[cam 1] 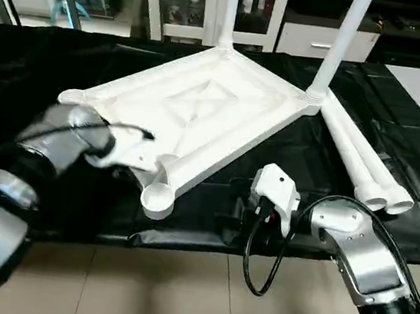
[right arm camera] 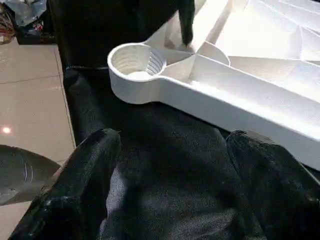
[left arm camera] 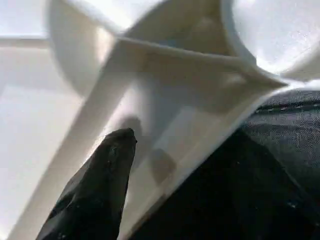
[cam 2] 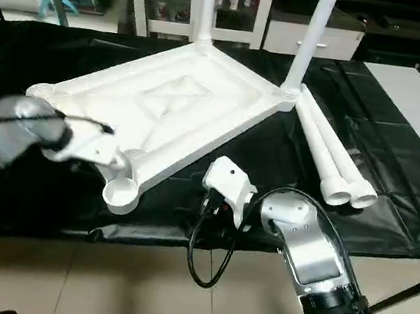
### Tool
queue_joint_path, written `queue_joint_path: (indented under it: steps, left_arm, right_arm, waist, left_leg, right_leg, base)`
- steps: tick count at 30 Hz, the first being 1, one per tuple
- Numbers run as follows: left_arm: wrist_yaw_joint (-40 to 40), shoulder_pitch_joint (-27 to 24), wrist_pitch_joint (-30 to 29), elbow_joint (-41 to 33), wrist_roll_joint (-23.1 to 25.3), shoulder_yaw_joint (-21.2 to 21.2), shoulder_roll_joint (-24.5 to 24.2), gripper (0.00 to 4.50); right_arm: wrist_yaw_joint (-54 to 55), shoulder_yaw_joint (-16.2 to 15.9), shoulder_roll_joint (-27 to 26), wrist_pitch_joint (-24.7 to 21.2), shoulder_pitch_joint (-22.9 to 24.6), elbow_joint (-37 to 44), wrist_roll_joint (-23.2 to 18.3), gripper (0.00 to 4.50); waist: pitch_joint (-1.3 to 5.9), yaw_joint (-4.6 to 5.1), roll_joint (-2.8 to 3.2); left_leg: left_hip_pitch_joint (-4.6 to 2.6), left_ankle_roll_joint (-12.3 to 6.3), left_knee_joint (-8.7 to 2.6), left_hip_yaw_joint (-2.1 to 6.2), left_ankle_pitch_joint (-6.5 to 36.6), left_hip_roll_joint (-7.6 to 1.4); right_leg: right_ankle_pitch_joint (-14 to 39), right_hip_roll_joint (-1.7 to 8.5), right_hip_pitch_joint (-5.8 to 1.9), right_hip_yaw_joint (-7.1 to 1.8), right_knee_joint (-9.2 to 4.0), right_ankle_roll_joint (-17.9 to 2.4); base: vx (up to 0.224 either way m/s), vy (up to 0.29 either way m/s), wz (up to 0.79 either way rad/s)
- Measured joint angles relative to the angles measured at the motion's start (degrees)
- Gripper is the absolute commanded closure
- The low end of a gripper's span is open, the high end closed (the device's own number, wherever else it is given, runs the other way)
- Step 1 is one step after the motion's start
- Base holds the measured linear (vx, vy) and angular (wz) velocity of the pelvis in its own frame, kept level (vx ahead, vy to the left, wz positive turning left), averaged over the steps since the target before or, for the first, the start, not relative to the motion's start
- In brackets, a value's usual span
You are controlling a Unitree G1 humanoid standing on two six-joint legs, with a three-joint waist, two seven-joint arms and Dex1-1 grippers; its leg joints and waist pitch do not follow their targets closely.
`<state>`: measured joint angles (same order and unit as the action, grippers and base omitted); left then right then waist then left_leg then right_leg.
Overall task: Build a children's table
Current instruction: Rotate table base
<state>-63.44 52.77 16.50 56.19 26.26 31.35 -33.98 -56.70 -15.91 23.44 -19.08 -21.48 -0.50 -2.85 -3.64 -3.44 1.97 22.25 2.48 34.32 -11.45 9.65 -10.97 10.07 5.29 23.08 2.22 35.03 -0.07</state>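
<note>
Roughly half done, by the look of it: the tabletop [cam 1: 200, 113] lies underside up on the black-draped counter [cam 1: 44, 65], with two legs [cam 1: 342, 35] standing in its far corner sockets and two loose legs [cam 1: 360, 165] lying beside it. The near socket [right arm camera: 135, 62] is empty. The left gripper [left arm camera: 107, 170] rests at the near rim; whether it grips cannot be told. The right gripper [right arm camera: 170, 165] hovers with jaws spread, holding nothing.

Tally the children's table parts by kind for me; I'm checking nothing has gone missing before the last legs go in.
Table top: 1
Legs standing in far corner sockets: 2
Loose legs lying on the black cloth: 2
Total: 5 parts
</note>
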Motion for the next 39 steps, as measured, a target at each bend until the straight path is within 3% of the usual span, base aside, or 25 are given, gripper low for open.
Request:
queue_joint_path:
  steps: [7, 17, 24, 29, 34, 39]
  left_arm:
    - [2.56, 1.45, 0.23, 4.32, 1.09, 0.29, 0.97, 1.92]
    - [-1.02, 3.04, -4.10, 7.89, -0.78, -2.00, 2.57, 2.63]
    - [-2.03, 3.31, -9.59, 8.49, -2.08, -4.17, 4.81, 2.98]
    - [-1.44, 1.91, -15.38, 6.95, -4.99, -7.25, 5.55, 3.07]
    - [2.89, 1.23, -23.35, 6.49, -7.49, -11.14, 6.95, 3.19]
    - [9.23, -0.61, -30.41, 3.26, -10.45, -15.68, 9.50, 3.33]
  right_arm:
    - [0.12, -0.02, 0.56, -0.75, 0.00, 0.36, -0.14, 0.70]
    - [0.12, -0.04, 1.46, -0.89, 0.00, 0.43, -0.56, 0.70]
    - [0.11, -0.25, 1.36, -0.85, -0.04, 0.43, -1.00, 0.70]
    - [0.14, -0.32, 1.34, -0.85, -0.13, 0.42, -1.08, 0.70]
    - [0.23, -0.60, 1.07, -0.83, -0.14, 0.41, -1.13, 0.70]
    - [0.52, -0.91, 0.95, -0.74, -0.14, 0.25, -1.13, 0.70]
  waist:
    - [0.09, -0.02, 0.23]
    - [0.12, 0.04, 0.27]
    - [0.31, 0.15, 0.57]
    - [0.32, 1.02, 0.59]
    - [0.33, 1.85, 0.58]
    - [0.36, 1.72, 0.51]
  left_leg:
    - [-0.09, 0.00, 0.00, 0.00, 0.00, 0.00]
    - [-0.11, 0.00, -0.01, 0.00, 0.00, 0.01]
    - [-0.17, -0.01, 0.00, -0.04, 0.00, 0.04]
    - [-0.35, 0.00, 0.00, 0.06, 0.00, 0.04]
    - [-0.54, 0.02, -0.01, 0.17, 0.02, 0.04]
    - [-0.89, 0.17, -0.06, 0.16, 0.12, 0.05]
  right_leg:
    - [0.00, 0.00, -0.05, -0.01, 0.05, 0.00]
    - [-0.02, 0.00, -0.06, -0.02, 0.00, -0.04]
    - [-0.04, 0.02, -0.07, -0.08, 0.00, -0.07]
    - [-0.13, 0.02, -0.03, 0.01, 0.01, -0.19]
    - [-0.13, 0.02, 0.05, 0.07, -0.02, -0.18]
    - [-0.14, 0.02, 0.01, 0.05, -0.02, -0.17]
  base:
    - [0.000, 0.000, 0.00]
    - [0.000, 0.000, 0.00]
    - [0.000, 0.000, 0.00]
    - [0.000, 0.000, 0.00]
    - [0.000, 0.000, 0.00]
    - [0.000, 0.000, 0.00]
